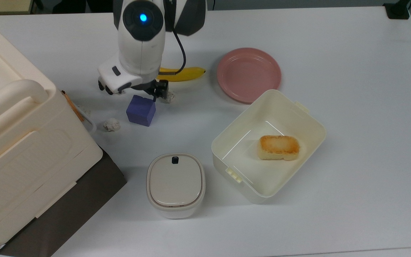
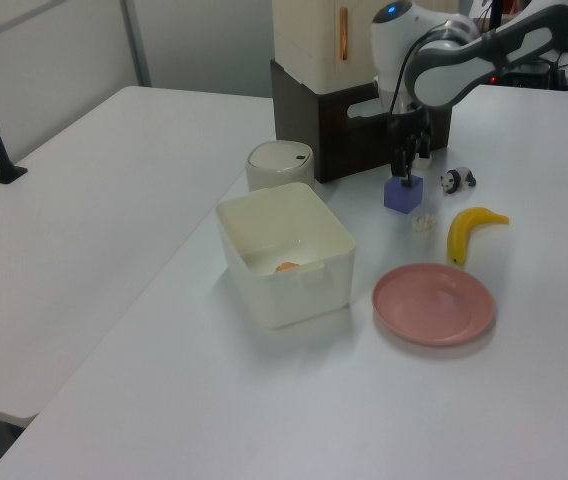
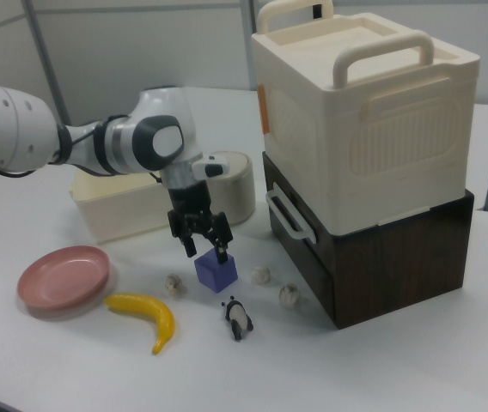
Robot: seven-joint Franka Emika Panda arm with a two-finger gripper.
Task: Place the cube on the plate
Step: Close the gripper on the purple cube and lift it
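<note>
Top view: no readable labels anywhere; the matte cube (image 1: 141,110) sits on the white desk (image 1: 351,107), well left of the empty pink plate (image 1: 249,74). The cream tub (image 1: 268,146) holds toasted bread (image 1: 279,147). Right view: the claw (image 3: 203,241) hangs spread open just over the cube (image 3: 216,271).

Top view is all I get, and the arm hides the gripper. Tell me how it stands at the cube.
Observer: In the right view the gripper is open, with one finger toward each side of the cube and not closed on it.
Operator: Report its height.
Observer: In the left view the tips hang about level with the cube's top edge, directly over it.
Operator: Check the panda toy under the arm.
Observer: In the right view the panda toy stands upright, apart from the cube, on the side nearer that camera.
</note>
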